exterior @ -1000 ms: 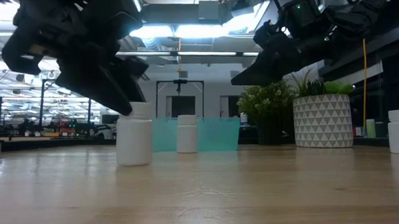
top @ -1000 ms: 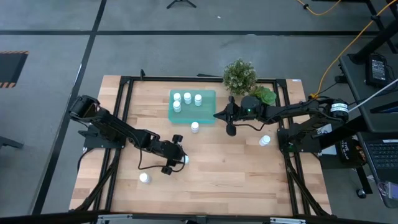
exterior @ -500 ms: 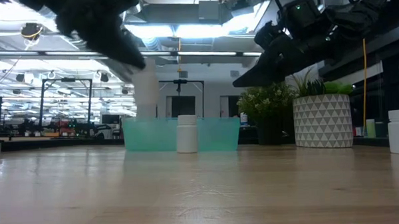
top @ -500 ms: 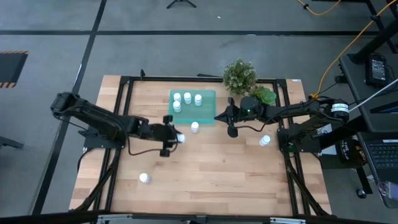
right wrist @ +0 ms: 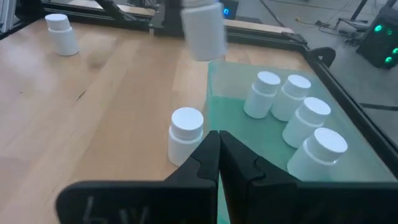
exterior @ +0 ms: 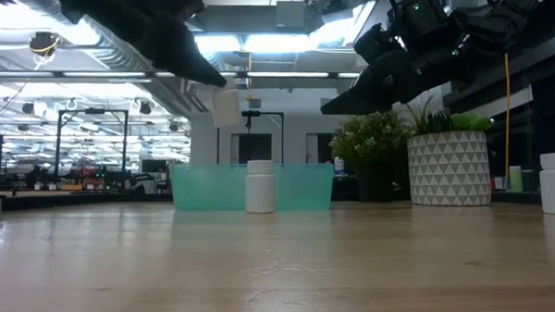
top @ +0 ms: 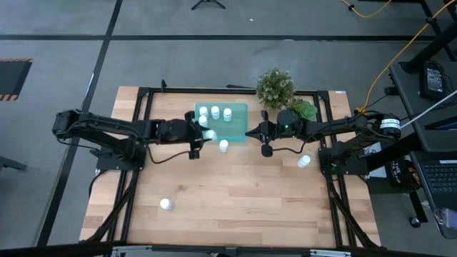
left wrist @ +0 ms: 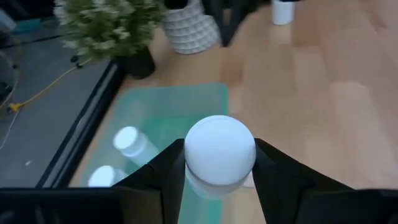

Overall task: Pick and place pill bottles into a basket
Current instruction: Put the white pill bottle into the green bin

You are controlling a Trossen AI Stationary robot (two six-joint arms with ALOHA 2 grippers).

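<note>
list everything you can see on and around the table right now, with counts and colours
basket: 1, translucent teal, far middle of the table
pill bottles in basket: 4, white, standing at its left end
held pill bottle: 1, white, in the air at the basket's left near corner
pill bottle by basket: 1, white, on the table just in front of the basket
pill bottle at right: 1, white, near the right edge
pill bottle at front left: 1, white, alone
plants: 2, green, far right of the table; one pot is white patterned
table: 1, light wood, black frame
left tool: shut on the held pill bottle
right tool: shut, empty, right of the basket
</note>
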